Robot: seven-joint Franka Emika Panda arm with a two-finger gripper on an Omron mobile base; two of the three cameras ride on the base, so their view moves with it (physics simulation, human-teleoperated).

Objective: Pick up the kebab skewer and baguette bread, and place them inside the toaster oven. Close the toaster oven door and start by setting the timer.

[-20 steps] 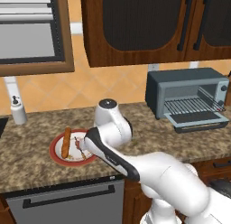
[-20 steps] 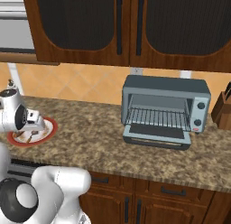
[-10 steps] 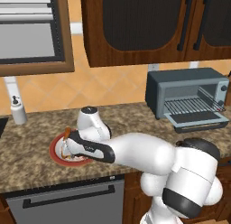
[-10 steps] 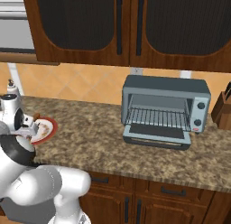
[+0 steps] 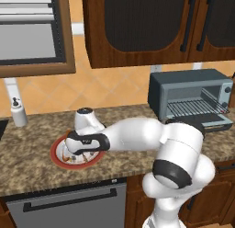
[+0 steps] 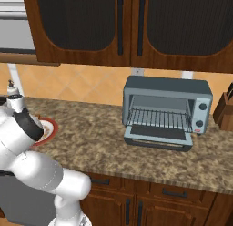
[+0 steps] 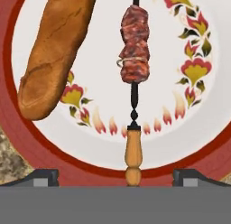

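1. Lowered since a second ago, the gripper point(image 7: 115, 177) hangs spread wide over the plate point(image 7: 212, 142), holding nothing.
2. Between its tips lies the kebab skewer point(image 7: 134, 56), top cut off.
3. Beside it, the baguette bread point(image 7: 52, 51) is cropped.
4. Farther right, the toaster oven point(image 6: 166, 112) stands open.

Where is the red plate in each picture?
Left base view: plate low on the left, partly behind the arm.
Right base view: its rim shows at the left edge, beside the arm.
Hand view: its rim curves around the food.
Shared landmark: the granite counter.
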